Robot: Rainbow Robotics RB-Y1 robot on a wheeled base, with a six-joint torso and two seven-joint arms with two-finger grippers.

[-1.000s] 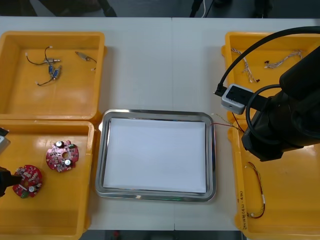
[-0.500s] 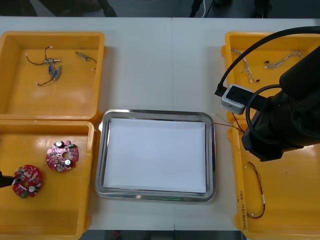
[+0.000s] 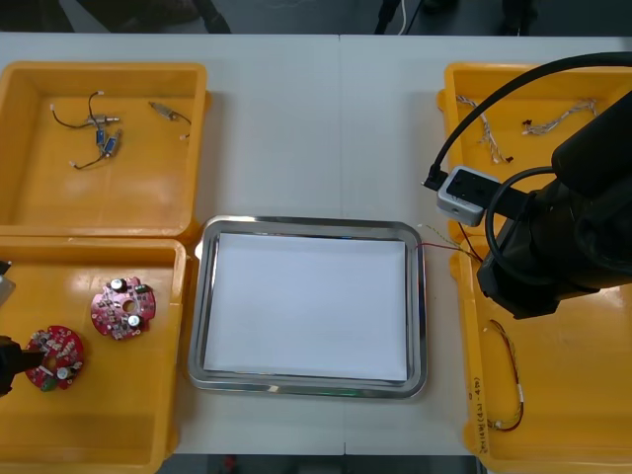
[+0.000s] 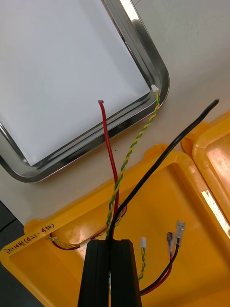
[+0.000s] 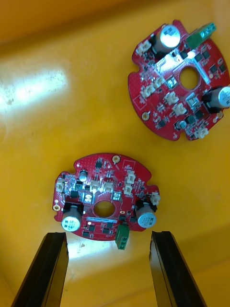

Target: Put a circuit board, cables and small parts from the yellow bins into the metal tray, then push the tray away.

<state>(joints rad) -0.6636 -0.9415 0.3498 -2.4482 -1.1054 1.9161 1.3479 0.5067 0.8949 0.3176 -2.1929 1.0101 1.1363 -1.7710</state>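
Circuit board point(image 5: 105, 199): flat in near-left yellow bin point(image 3: 99, 425), by its left edge, just ahead of left gripper point(image 5: 108, 238), fingers apart. Right gripper point(image 4: 111, 243): clamped on cables point(image 4: 163, 153) above near-right bin point(image 4: 191, 216).

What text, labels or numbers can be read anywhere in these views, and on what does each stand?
"(421-450)": handwritten in black on the rim of the yellow plastic bin at the robot's near right, under the right gripper, which is shut on the cables. The characters just before it are illegible.
White print on both round red circuit boards, by the open left gripper: too small to read.
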